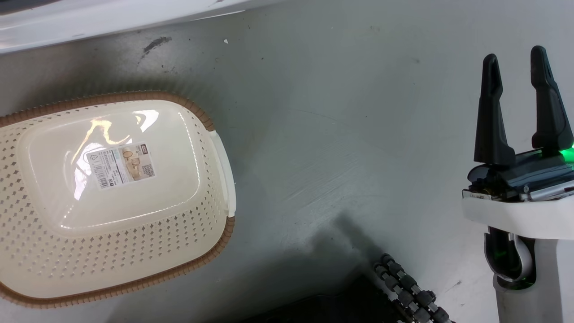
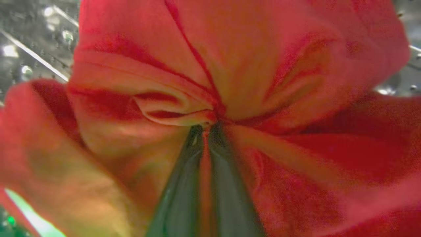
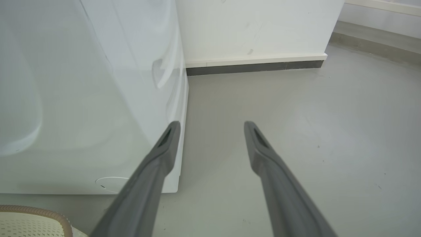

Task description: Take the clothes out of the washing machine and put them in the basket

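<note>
so the basket [image 1: 27, 251] is cream plastic, its bottom glossy enough to throw glare, with a matt brown woven-look rim [image 1: 134, 95] and a paper label [image 1: 121, 165]. clothes [image 2: 263, 65] are soft red cloth, the drum [image 2: 29, 39] behind is shiny metal. washing machine [image 3: 82, 115] is smooth gloss white; the floor [image 1: 358, 134] is smooth grey, a bit scuffed.

The cream perforated plastic basket [image 1: 225, 172] stands on the smooth grey floor [image 1: 336, 134], with a small paper label [image 1: 121, 167] lying on its bottom. Behind the basket runs the large white washing machine [image 1: 89, 20]. Well to the right of the basket, above the floor, hangs the right gripper [image 1: 515, 53], its fingers apart. Away from the basket, a bright red soft garment [image 2: 279, 65] lies in the perforated steel drum [image 2: 29, 39], pinched between the fingers of the left gripper [image 2: 204, 126].
</note>
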Motion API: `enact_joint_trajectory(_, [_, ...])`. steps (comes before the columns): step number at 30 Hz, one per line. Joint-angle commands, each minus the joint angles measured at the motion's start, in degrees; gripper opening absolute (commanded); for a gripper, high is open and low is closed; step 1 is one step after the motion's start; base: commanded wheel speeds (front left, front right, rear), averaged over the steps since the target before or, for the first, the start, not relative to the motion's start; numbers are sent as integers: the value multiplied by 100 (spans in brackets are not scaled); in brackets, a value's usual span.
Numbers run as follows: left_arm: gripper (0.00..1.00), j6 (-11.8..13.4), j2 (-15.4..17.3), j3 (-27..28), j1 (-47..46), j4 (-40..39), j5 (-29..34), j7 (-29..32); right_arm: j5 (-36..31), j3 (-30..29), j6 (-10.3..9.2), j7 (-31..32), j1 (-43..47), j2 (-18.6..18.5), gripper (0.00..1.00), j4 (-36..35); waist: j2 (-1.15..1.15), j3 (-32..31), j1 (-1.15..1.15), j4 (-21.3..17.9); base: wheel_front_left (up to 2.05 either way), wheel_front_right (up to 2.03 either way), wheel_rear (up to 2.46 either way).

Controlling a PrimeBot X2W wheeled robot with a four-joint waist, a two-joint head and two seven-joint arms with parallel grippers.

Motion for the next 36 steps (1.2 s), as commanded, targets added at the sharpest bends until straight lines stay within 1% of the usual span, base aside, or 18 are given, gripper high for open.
enact_joint_trajectory(1, [0, 0, 103, -57, 171, 38, -58, -129, 26, 5, -5, -14, -67, 14, 100, 1, 0, -18, 0, 1, 0, 0, 0])
enact_joint_trajectory(5, [0, 0, 147, -135, 179, 46, -169, -540, -2, 36, -4, -14, -53, 13, 100, 24, 0, -121, 0, 19, 0, 0, 0])
enact_joint_trajectory(8, [0, 0, 121, -181, 314, 122, -214, -921, -35, 44, -4, -14, -37, 14, 100, 50, 0, -268, 0, 53, 0, 0, 0])
enact_joint_trajectory(17, [0, 0, -113, -279, 1008, 320, -511, -2171, -265, 55, -4, -14, 164, 12, 100, 186, 0, -1056, 0, 243, 0, 0, 0])
enact_joint_trajectory(20, [0, 0, -155, -339, 1181, 319, -575, -2429, -346, 62, -5, -14, 259, 12, 100, 218, 0, -1256, 0, 316, 0, 0, 0])
enact_joint_trajectory(26, [0, 0, -409, -523, 1866, 249, -857, -3202, -584, 84, -4, -14, 484, 11, 100, 327, 0, -1858, 0, 586, 0, 0, 0])
enact_joint_trajectory(30, [0, 0, -600, -632, 2379, 244, -1033, -3605, -722, 116, -4, -14, 625, 10, 100, 393, 0, -2226, 0, 743, 0, 0, 0])
enact_joint_trajectory(36, [0, 0, -802, -723, 3097, 282, -1252, -4193, -857, 185, -4, -14, 890, 10, 100, 496, 0, -2834, 0, 876, 0, 0, 0])
